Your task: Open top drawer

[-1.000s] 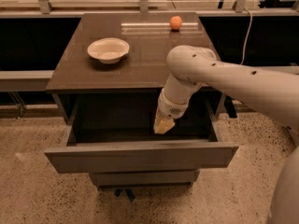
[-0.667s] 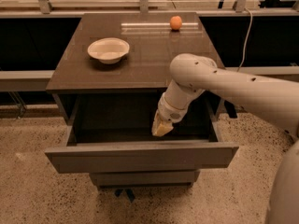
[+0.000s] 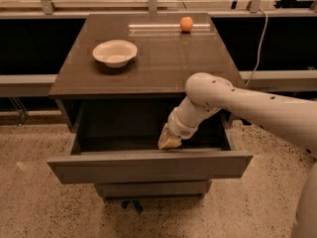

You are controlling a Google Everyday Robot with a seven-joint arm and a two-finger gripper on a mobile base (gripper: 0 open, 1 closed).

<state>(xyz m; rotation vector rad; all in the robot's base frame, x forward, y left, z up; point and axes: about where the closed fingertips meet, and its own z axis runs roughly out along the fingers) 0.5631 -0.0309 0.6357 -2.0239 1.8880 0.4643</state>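
The top drawer (image 3: 148, 166) of the dark grey-brown cabinet stands pulled far out, its wide flat front toward me and its grey box interior showing. My white arm reaches in from the right. My gripper (image 3: 169, 142) is inside the drawer, right behind the upper edge of the drawer front, a little right of its middle. Below the drawer, a narrower drawer front (image 3: 152, 188) of the same colour stays shut.
On the cabinet top (image 3: 163, 68) sit a white bowl (image 3: 115, 52) at the left and an orange ball (image 3: 186, 24) at the back right. A dark bench runs behind on both sides. The floor is speckled stone.
The drawer stays open at about the same reach. My arm has shifted slightly, and the gripper has come closer to the drawer front's upper edge.
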